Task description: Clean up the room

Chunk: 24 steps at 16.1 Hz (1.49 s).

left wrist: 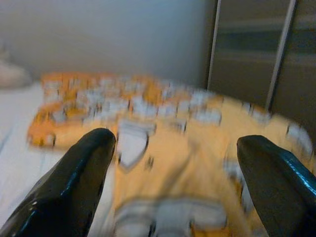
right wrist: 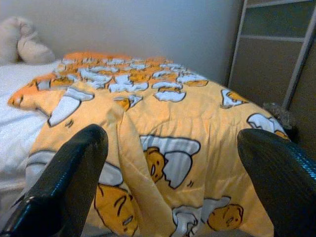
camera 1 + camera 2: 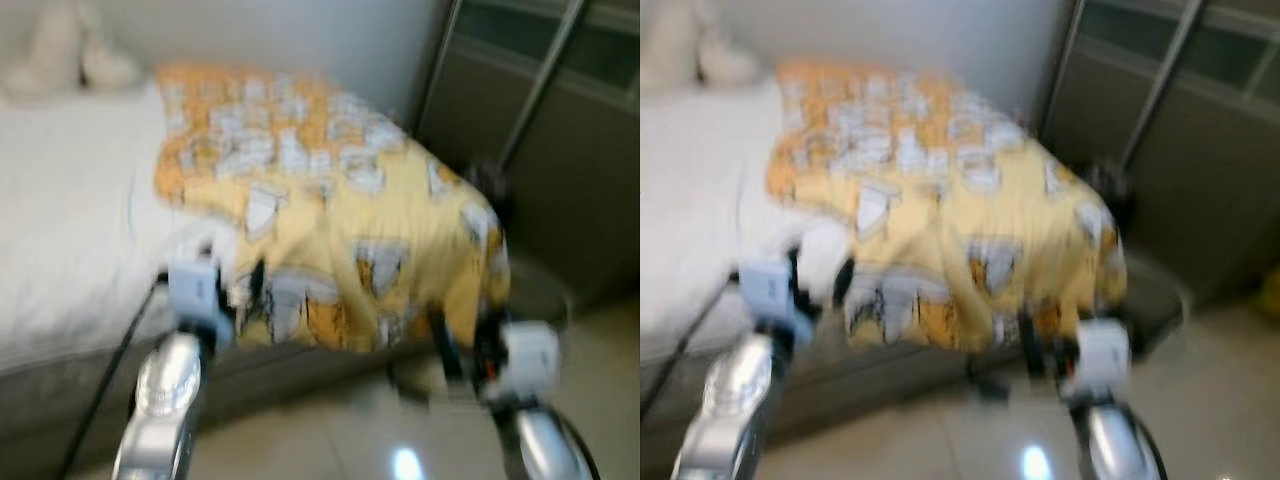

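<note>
Yellow blanket (image 2: 163,133) with a cartoon print lies rumpled over the bed's (image 3: 70,250) foot corner, hanging toward the floor (image 3: 330,440). Left gripper (image 1: 173,187) and right gripper (image 2: 170,182) hover just before the blanket, fingers spread apart, empty. A cream plush toy (image 2: 22,42) sits beyond the blanket, by the wall.

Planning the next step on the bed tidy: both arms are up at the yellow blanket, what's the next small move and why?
Probably ease both grippers forward onto the hanging edge of the yellow blanket. The left gripper and right gripper both face it with fingers spread wide and nothing between them. It lies bunched across the white bed, draped over the side toward the floor.
</note>
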Tool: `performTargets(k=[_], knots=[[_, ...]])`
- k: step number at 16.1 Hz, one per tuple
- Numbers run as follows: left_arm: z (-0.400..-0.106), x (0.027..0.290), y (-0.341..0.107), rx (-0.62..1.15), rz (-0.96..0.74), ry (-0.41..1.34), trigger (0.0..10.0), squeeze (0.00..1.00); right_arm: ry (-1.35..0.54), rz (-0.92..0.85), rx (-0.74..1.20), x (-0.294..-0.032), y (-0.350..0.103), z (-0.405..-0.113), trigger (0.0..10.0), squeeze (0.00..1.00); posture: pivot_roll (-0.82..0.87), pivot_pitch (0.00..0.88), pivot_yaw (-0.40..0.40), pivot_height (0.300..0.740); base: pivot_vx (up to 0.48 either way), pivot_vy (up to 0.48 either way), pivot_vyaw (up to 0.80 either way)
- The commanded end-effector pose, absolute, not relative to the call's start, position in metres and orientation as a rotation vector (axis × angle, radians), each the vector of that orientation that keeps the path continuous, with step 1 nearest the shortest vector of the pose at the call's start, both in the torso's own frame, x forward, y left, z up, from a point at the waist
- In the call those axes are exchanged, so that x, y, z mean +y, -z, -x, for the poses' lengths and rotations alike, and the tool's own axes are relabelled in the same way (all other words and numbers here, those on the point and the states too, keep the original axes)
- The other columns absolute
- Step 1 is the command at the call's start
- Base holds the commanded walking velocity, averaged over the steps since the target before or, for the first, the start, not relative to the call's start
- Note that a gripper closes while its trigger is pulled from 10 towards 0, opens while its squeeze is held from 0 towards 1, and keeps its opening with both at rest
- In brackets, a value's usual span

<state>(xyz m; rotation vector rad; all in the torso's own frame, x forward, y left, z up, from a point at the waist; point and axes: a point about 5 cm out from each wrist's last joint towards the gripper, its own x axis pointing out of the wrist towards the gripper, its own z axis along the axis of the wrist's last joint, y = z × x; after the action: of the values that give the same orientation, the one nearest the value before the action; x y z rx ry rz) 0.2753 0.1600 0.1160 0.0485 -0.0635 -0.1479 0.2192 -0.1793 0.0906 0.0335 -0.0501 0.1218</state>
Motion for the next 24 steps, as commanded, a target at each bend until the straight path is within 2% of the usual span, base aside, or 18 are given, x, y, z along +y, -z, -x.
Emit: performTargets(k=[1, 6, 10, 17, 22, 24], knots=[[-0.285, 0.158, -0.119, -0.057, -0.062, 0.146, 10.0, 0.00, -0.111, -0.044, -0.008, -0.180, -0.083, -0.221, 10.0, 0.00, 0.08, 0.000, -0.051, 0.740, 0.469, 0.000, 0.00], [-0.303, 0.152, -0.116, -0.029, -0.071, 0.164, 10.0, 0.00, -0.116, -0.039, 0.008, -0.180, -0.080, -0.227, 10.0, 0.00, 0.05, 0.000, -0.044, 0.740, 0.453, 0.000, 0.00], [-0.298, 0.148, -0.102, 0.028, -0.004, 0.138, 10.0, 0.00, -0.120, -0.037, 0.014, -0.180, -0.078, -0.228, 10.0, 0.00, 0.04, 0.001, -0.038, 0.740, 0.443, 0.000, 0.00], [-0.317, 0.145, -0.104, 0.032, -0.060, 0.152, 10.0, 0.00, -0.141, -0.042, 0.030, -0.175, -0.074, -0.227, 10.0, 0.00, 0.05, 0.014, -0.044, 0.740, 0.000, 0.450, 0.00], [-0.333, 0.124, -0.102, 0.061, -0.132, 0.239, 10.0, 0.00, -0.139, -0.043, 0.036, -0.176, -0.074, -0.227, 10.0, 0.00, 0.03, 0.020, -0.036, 0.740, 0.000, 0.463, 0.00], [-0.336, 0.110, -0.099, 0.074, -0.153, 0.284, 10.0, 0.00, -0.136, -0.041, 0.041, -0.175, -0.073, -0.225, 10.0, 0.00, 0.01, 0.023, -0.026, 0.740, 0.221, 0.000, 0.00]])
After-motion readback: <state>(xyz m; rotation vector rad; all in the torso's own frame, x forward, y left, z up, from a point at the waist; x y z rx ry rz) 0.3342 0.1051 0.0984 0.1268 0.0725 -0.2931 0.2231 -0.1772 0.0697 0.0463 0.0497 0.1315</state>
